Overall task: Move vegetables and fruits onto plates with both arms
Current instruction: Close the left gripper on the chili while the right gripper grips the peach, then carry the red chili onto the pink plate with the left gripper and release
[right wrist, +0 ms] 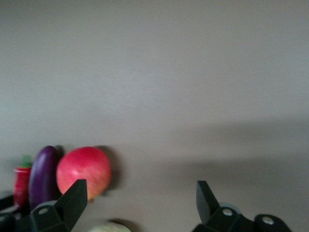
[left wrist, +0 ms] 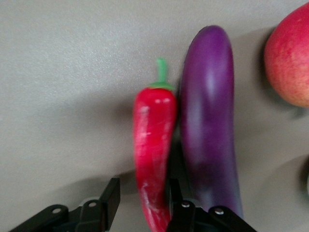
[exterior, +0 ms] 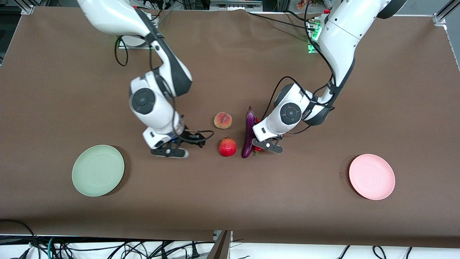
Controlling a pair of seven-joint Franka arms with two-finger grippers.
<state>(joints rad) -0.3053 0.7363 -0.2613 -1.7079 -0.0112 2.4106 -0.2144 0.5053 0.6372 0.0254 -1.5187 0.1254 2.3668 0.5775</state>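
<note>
Your left gripper (exterior: 259, 146) sits low over the red chili pepper (left wrist: 153, 154), its black fingers (left wrist: 110, 197) spread and straddling the pepper's tapered end without yet pinching it. To do this step well, I judge you should keep the finger on the eggplant's side slipping into the thin gap between the two vegetables, since the pepper lies just beside, perhaps touching, the purple eggplant (left wrist: 210, 121); close gently and lift straight up so the eggplant is not dragged along. Your right gripper (exterior: 170, 152) hovers over bare cloth beside the pomegranate (exterior: 227, 147), fingers (right wrist: 72, 199) wide apart and holding nothing; it seems to wait or line up for a fruit. Going by size: the table (exterior: 230, 201) wears a matte brown cloth; the pale green plate (exterior: 97, 170) at the right arm's end and the pale pink plate (exterior: 372, 176) at the left arm's end are round, matte and shallow. That eggplant is long, glossy and smooth, likely slippery. The pomegranate is round and red, the peach (exterior: 222, 120) rounder, yellowish-pink and farther from the front camera. The chili is slim, shiny and green-stemmed.
</note>
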